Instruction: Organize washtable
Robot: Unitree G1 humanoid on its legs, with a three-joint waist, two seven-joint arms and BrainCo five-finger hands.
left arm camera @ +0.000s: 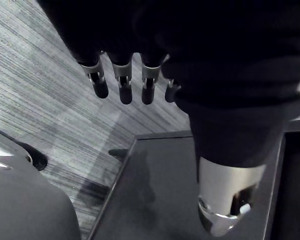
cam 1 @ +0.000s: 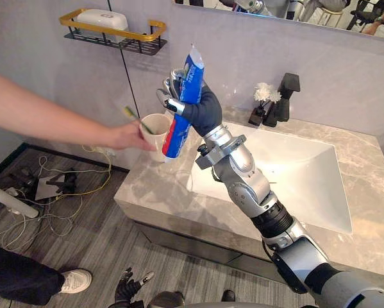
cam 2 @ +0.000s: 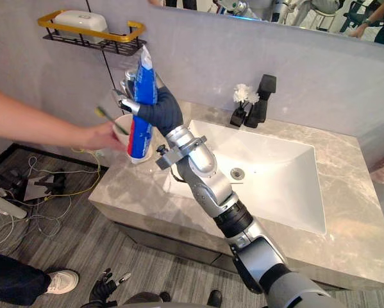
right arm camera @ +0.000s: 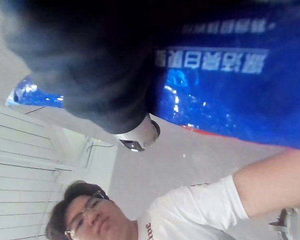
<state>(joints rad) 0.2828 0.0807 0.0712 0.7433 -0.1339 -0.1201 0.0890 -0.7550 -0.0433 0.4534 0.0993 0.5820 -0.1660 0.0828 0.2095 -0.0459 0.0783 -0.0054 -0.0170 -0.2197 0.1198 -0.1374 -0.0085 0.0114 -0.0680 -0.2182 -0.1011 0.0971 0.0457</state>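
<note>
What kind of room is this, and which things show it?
Probably a bathroom: a marble-look washtable with a white sink, a black faucet, and a toothpaste tube in the right hand.

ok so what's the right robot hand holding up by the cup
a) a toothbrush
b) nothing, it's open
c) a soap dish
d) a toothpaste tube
D: the right robot hand has its fingers curled round a blue, white and red toothpaste tube, held upright next to the cup, while the toothbrush is in the cup, which the person's hand holds.
</note>
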